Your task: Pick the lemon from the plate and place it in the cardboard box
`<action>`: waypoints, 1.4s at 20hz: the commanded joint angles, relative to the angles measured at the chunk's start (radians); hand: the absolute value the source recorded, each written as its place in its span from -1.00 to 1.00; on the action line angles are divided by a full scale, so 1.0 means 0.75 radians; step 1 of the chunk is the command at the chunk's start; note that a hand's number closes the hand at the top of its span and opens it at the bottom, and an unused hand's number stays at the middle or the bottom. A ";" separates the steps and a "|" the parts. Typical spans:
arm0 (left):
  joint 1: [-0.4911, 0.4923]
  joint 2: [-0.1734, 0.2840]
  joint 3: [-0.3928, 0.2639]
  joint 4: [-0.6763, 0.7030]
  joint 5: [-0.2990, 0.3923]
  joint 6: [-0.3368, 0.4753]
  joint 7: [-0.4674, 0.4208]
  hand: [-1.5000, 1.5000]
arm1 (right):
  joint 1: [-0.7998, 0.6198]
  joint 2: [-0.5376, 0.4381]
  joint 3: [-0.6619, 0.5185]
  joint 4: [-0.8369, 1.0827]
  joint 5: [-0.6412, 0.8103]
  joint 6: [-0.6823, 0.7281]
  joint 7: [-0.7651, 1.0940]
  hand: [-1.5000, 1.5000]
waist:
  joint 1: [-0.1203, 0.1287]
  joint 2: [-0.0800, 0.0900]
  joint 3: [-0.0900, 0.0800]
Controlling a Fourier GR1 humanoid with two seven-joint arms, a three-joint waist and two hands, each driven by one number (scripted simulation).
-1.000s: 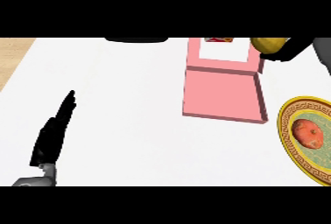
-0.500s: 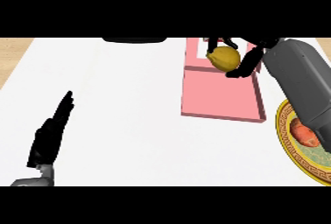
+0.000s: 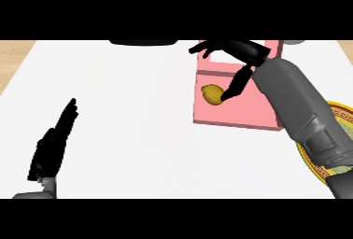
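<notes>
Lemon (image 3: 212, 94) sits inside the pink box (image 3: 234, 112). My right hand (image 3: 238, 56) hangs above it, fingers released. Left hand (image 3: 52, 147) flat, resting low left. Plate (image 3: 341, 112) at right.

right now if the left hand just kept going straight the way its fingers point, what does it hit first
Nothing, as far as the view shows. The left hand points up and slightly right across bare white counter, toward a dark object at the far edge. The pink box and lemon lie well right of that line.
</notes>
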 commanded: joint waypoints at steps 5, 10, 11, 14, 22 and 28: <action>0.010 0.015 0.019 0.009 -0.005 -0.007 -0.043 0.00 | -0.036 -0.022 -0.325 0.150 -0.292 0.094 0.059 -1.00 | 0.005 0.005 0.000; -0.078 -0.026 -0.008 0.051 -0.017 0.005 -0.009 0.00 | -0.189 -0.099 -0.517 0.292 -0.470 0.239 0.192 -1.00 | 0.030 0.025 0.000; 0.006 -0.044 -0.053 -0.037 -0.041 0.012 0.019 0.00 | -0.136 -0.135 -0.524 0.309 -0.472 0.254 0.159 -1.00 | 0.037 0.018 0.002; -0.061 -0.006 0.002 0.060 -0.014 -0.012 -0.064 0.00 | -0.185 -0.298 -0.600 0.368 -0.526 0.299 0.231 -1.00 | 0.049 0.039 0.001; -0.120 -0.043 -0.058 0.002 -0.032 -0.016 0.016 0.00 | -0.169 -0.527 -0.692 0.441 -0.586 0.318 0.282 -1.00 | 0.098 0.068 0.007; -0.130 -0.025 -0.048 0.000 -0.023 -0.034 0.001 0.00 | -0.120 -0.657 -0.688 0.411 -0.579 0.455 0.240 -1.00 | 0.122 0.088 0.013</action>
